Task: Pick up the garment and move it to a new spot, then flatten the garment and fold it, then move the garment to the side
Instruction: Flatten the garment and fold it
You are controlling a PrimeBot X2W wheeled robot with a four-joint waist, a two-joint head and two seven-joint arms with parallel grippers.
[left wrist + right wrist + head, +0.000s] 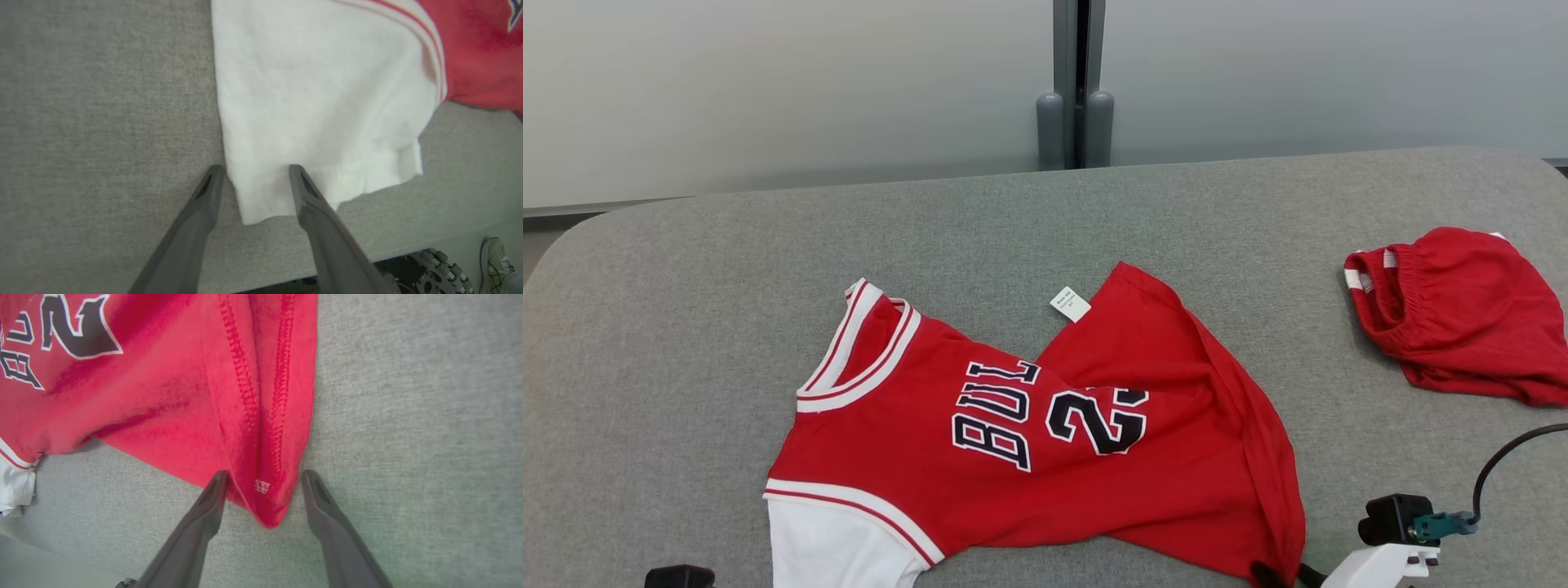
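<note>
The garment (1013,457) is a red jersey with black lettering, white trim and a white sleeve, lying rumpled on the grey table (686,327). Its lower part is twisted and folded over itself. My left gripper (254,168) is open low over the table, its fingers astride the corner of the white sleeve (318,102). My right gripper (265,473) is open too, with the pointed red hem corner (269,506) lying between its fingers. The right arm's white wrist (1388,559) is at the bottom right of the head view, beside the jersey's lower corner.
A second red garment (1462,318) lies bunched at the table's right. A white label (1070,304) sticks out of the jersey. The table's near edge (286,273) runs just behind my left gripper. Below it are a wheeled base (437,269) and a person's shoe (496,261).
</note>
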